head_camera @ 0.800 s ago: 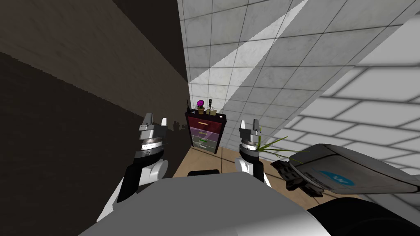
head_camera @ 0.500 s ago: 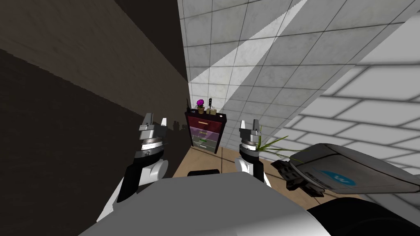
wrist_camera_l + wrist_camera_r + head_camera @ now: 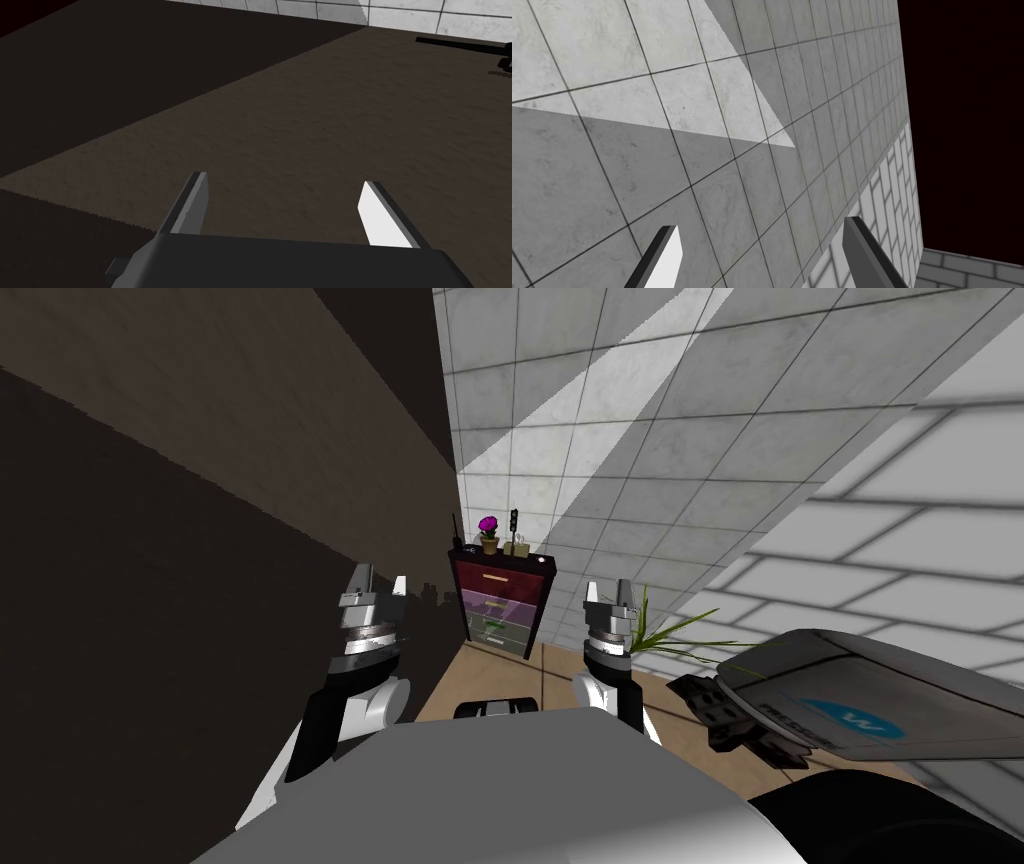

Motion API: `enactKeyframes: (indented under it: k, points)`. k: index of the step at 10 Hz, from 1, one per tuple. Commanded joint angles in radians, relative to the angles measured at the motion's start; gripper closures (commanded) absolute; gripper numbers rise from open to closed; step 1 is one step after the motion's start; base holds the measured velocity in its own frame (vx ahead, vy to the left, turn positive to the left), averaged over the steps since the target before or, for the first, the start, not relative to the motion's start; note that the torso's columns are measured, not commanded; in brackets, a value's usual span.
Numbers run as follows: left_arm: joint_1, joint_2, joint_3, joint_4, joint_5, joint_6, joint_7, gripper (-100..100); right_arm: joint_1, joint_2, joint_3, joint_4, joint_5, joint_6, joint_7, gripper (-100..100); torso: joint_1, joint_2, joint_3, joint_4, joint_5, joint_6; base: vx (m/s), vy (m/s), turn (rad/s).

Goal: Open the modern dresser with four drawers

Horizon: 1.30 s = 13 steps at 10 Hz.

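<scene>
Four drawers [image 3: 493,610] stack up the front of the dresser [image 3: 500,604], each a different colour and each with a short bar handle at its middle. It stands well ahead of us on the floor [image 3: 490,678], in the corner where the dark wall [image 3: 200,538] meets the tiled wall [image 3: 620,438], far beyond arm's reach. A potted flower [image 3: 488,529] and a few small things we cannot make out sit on its top, and a leafy plant [image 3: 665,633] grows just beside it.

Both arms are raised in front of us, one to either side of the dresser as we see it. Our left hand [image 3: 380,581] has its blades spread wide and holds nothing; our right hand [image 3: 607,588] is likewise wide open and empty.

We judge the dresser to be stiff and boxy, with drawers that should slide straight out towards us rather than swing. The place to take hold is a handle, most likely the top handle [image 3: 495,578], which sits highest. It looks thin, so the blades would have to close squarely across it, and a slanted pinch could slip off. A steady, level pull seems wise, since a jerk could rock the frame and topple the things on top. First we need to drive much closer.
</scene>
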Motion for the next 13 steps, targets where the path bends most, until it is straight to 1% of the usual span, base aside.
enactKeyframes:
  k: [1,2,3,4,7,11,12,13]
  points:
    - [0.000,0.000,0.000,0.000,0.000,0.000,0.000,0,0.000,0.000,0.000,0.000,0.000,0.000,0.000,0,0.000,0.074,-0.148,0.074,0.000,0.000,0.000,0.000,0.000]
    - [-0.003,0.043,-0.004,0.024,-0.001,-0.009,-0.001,-100,0.000,0.000,0.000,0.000,0.000,0.000,0.000,0,0.000,0.148,-0.295,0.148,0.000,0.000,0.026,0.003,-0.026]
    - [-0.005,0.059,-0.006,0.040,-0.002,-0.015,-0.001,-100,0.000,0.000,0.000,0.000,0.000,0.000,0.000,0,0.000,0.180,-0.365,0.180,0.000,0.000,0.044,0.004,-0.038]
    - [-0.008,0.073,-0.009,0.060,-0.002,-0.023,-0.002,-100,0.000,0.000,0.000,0.000,0.000,0.000,0.000,0,0.000,0.189,-0.385,0.190,0.000,0.000,0.050,0.001,-0.040]
    - [-0.017,0.103,-0.020,0.135,-0.005,-0.051,-0.004,-100,0.000,0.000,0.000,0.000,0.000,0.000,0.000,0,0.000,0.194,-0.389,0.194,0.000,0.000,0.064,0.008,-0.045]
    - [-0.033,0.122,-0.039,0.252,-0.010,-0.099,-0.007,-100,0.000,0.000,0.000,0.000,0.000,0.000,0.000,0,0.000,0.195,-0.389,0.195,0.000,0.000,0.080,0.000,-0.060]
    - [-0.033,0.122,-0.039,0.259,-0.010,-0.099,-0.007,-100,0.000,0.000,0.000,0.000,0.000,0.000,0.000,0,0.000,0.195,-0.389,0.195,0.000,0.000,0.054,0.006,-0.022]
    - [-0.037,0.125,-0.044,0.292,-0.012,-0.113,-0.008,-100,0.000,0.000,0.000,0.000,0.000,0.000,0.000,0,0.000,0.196,-0.388,0.195,0.000,0.000,0.057,0.007,-0.031]
